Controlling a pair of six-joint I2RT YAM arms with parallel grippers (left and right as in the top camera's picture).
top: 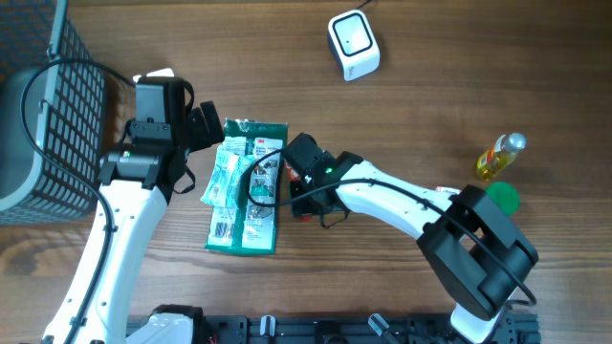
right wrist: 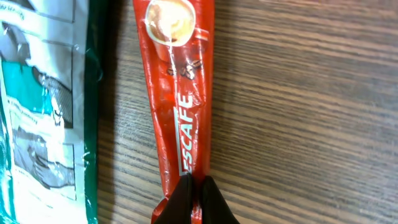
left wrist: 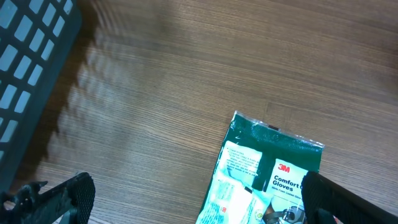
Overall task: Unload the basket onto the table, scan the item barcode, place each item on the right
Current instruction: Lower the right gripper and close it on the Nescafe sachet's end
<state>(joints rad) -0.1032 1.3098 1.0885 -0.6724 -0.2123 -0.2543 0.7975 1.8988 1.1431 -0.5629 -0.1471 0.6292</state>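
A red Nescafe coffee sachet (right wrist: 177,93) lies lengthwise on the wooden table, right beside a green 3M gloves pack (top: 247,186). My right gripper (right wrist: 196,193) is shut on the sachet's near end, pinching the foil between its black fingers. In the overhead view that gripper (top: 304,191) covers most of the sachet. My left gripper (top: 206,127) hovers over the gloves pack's (left wrist: 273,168) top left corner, wide open (left wrist: 199,199) and holding nothing. The white barcode scanner (top: 354,43) stands at the far side of the table.
A grey-green plastic basket (top: 48,115) fills the left edge, close to my left arm, and shows at the left wrist view's corner (left wrist: 31,62). A yellow bottle (top: 499,158) and a green lid (top: 502,198) sit at the right.
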